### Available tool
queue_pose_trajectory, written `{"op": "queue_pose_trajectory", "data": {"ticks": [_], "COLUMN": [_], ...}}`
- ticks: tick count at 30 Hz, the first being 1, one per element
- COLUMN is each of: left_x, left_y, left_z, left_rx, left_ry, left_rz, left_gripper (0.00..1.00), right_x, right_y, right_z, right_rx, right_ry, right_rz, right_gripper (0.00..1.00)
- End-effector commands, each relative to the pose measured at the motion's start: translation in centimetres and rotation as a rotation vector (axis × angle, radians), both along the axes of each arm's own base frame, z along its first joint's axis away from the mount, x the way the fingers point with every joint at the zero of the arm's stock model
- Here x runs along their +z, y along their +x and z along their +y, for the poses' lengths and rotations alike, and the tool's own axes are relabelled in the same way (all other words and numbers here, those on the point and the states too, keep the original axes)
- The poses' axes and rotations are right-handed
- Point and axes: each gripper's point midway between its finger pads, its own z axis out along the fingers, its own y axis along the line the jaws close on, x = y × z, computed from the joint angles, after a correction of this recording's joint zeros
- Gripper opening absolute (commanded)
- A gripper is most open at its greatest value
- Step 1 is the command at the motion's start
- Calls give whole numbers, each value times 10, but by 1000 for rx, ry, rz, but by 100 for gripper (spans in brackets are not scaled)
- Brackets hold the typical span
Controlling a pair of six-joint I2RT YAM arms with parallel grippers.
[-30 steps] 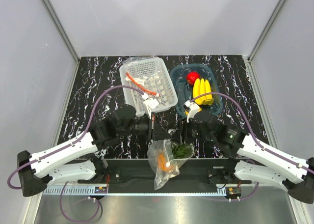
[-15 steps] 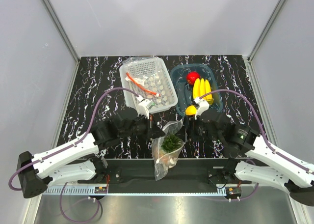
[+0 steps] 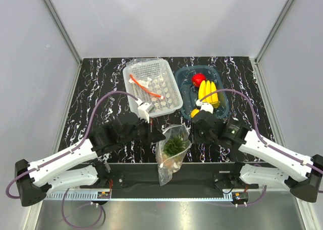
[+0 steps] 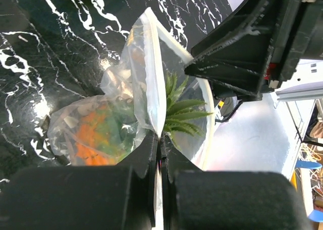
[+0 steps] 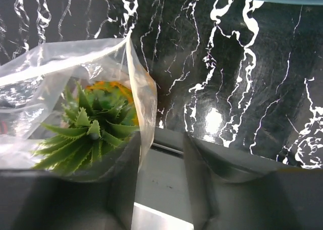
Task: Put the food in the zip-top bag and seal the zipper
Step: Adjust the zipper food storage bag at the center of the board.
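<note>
Left pincer (image 4: 160, 152) is clamped on one lip of the zip-top bag (image 3: 171, 157), holding its mouth open at the near middle of the tabletop (image 3: 101, 89), the orange piece with green leaves (image 5: 93, 129) already inside. Right pincer (image 5: 161, 149) hangs just right of the mouth, jaws apart, the other lip apparently beside them, not gripped. Loading is under way: red fruit (image 3: 198, 79), banana bunch (image 3: 208, 93) and lemon (image 3: 195, 112) lie in the blue tub (image 3: 218, 74), far right. The next move likely calls for gripping the other lip; the zipper (image 4: 153, 73) is unsealed
</note>
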Motion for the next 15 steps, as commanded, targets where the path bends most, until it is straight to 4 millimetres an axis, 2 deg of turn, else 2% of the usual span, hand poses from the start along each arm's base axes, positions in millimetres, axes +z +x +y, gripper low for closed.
{"op": "queue_pose_trajectory", "data": {"ticks": [1,4,5,7,8,9,10,11,12,15], "left_x": [16,18,26,26,45,42,42,59,54,54], "left_y": [5,7,10,13,21,21,31,40,43,57], "left_z": [5,10,12,22,27,37,46,56,68,90], "left_rx": [18,37,57,77,120,128,164,210,232,293], "left_ry": [-17,4,5,70,73,129,192,201,259,304], "left_rz": [-55,-61,-75,-83,-122,-121,-158,-181,-168,-155], "left_gripper": [0,0,0,0,0,0,0,0,0,0], "right_x": [5,9,13,39,50,77,83,94,115,133], "right_y": [7,10,11,16,18,22,23,23,25,23], "right_z": [7,14,17,23,24,29,29,31,35,53], "right_rx": [-17,2,10,28,33,44,49,60,80,140], "right_ry": [-3,-7,-1,27,35,72,61,75,108,176], "right_rz": [-3,0,-7,-44,-60,-103,-102,-113,-144,-158], "right_gripper": [34,6,0,0,0,0,0,0,0,0]}}
